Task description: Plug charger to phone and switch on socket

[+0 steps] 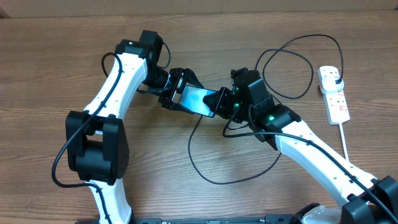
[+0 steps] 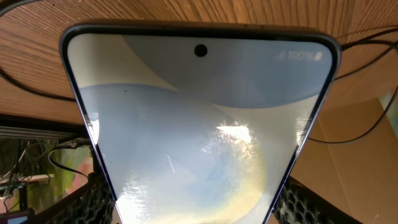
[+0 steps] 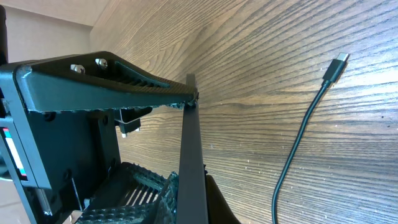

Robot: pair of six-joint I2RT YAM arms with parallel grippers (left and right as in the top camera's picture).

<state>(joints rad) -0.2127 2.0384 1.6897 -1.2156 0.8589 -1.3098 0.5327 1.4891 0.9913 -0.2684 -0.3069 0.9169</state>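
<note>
The phone (image 1: 200,100), with a light blue screen, is held above the table between both grippers. My left gripper (image 1: 177,92) is shut on its left end; in the left wrist view the phone (image 2: 199,124) fills the frame between the fingers (image 2: 194,214). My right gripper (image 1: 225,99) is shut on its right end; the right wrist view shows the phone's dark edge (image 3: 188,143) between the jaws (image 3: 186,196). The charger cable (image 1: 227,177) loops over the table. Its connector tip (image 3: 341,60) lies free on the wood. Its black plug (image 1: 336,77) sits in the white socket (image 1: 336,102).
The socket's thick white cord (image 1: 346,142) runs toward the front right. Cable loops (image 1: 287,65) lie behind my right arm and in front of the phone. My left gripper's black body (image 3: 93,81) shows in the right wrist view.
</note>
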